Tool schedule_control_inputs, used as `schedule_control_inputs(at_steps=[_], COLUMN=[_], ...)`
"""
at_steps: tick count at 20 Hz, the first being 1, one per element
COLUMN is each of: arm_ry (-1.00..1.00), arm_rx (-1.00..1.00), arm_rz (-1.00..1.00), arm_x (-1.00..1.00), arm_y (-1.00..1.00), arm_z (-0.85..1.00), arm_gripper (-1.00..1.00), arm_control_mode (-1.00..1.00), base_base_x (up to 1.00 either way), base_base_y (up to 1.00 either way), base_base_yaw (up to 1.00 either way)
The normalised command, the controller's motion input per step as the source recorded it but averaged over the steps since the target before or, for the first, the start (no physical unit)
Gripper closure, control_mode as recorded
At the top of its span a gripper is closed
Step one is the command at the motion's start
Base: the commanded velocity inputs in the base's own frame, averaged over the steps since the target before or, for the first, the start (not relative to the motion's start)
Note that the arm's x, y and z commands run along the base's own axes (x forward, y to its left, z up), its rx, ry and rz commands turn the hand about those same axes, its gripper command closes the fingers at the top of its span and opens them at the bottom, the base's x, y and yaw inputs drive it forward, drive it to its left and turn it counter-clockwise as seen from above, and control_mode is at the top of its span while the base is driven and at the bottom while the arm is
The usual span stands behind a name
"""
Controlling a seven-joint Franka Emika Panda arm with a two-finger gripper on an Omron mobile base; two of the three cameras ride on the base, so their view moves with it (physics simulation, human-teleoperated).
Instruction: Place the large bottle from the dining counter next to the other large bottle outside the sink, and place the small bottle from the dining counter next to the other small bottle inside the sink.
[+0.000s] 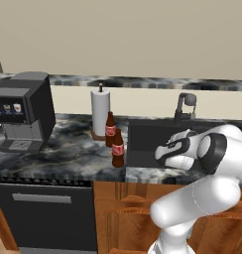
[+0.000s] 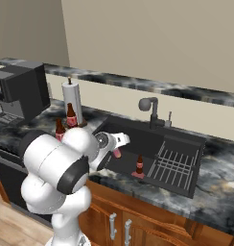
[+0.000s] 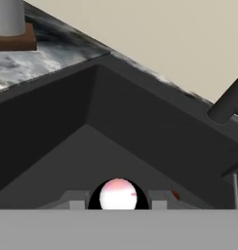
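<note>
My gripper (image 2: 119,148) hangs over the left part of the sink (image 2: 152,139), shut on the small bottle (image 2: 117,153), whose pink body pokes out below the hand. In the hand view the small bottle (image 3: 118,194) appears end-on as a pink-white round between the fingertips, above the sink floor (image 3: 91,156). The other small bottle (image 2: 139,166) stands upright inside the sink, to the right of my hand. Two large bottles (image 1: 110,129) (image 1: 118,149), dark brown with red labels, stand side by side on the counter just left of the sink.
A white paper towel roll (image 1: 100,110) stands behind the brown bottles. A dark coffee machine (image 1: 24,116) sits at the counter's left end. The curved faucet (image 2: 151,110) rises behind the basin, and a wire rack (image 2: 174,166) lies in its right half.
</note>
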Motion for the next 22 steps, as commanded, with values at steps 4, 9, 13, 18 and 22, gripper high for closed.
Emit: schedule_control_inputs(at_steps=[4, 9, 13, 18, 22], arm_ry=[0.0, 0.0, 0.0, 0.0, 0.0], arm_rx=[0.01, 0.0, 0.0, 0.0, 0.0], arm_rz=[0.03, 0.03, 0.03, 0.04, 0.05], arm_x=[0.08, 0.09, 0.11, 0.03, 0.0], arm_y=[-0.11, -0.11, -0.06, -0.02, 0.0], arm_z=[-0.09, -0.22, -0.23, -0.28, -0.32], arm_gripper=[1.0, 1.0, 1.0, 1.0, 1.0], arm_control_mode=[-1.0, -1.0, -1.0, -1.0, -1.0], base_base_x=[0.0, 0.0, 0.0, 0.0, 0.0], base_base_y=[0.0, 0.0, 0.0, 0.0, 0.0], base_base_yaw=[0.0, 0.0, 0.0, 0.0, 0.0])
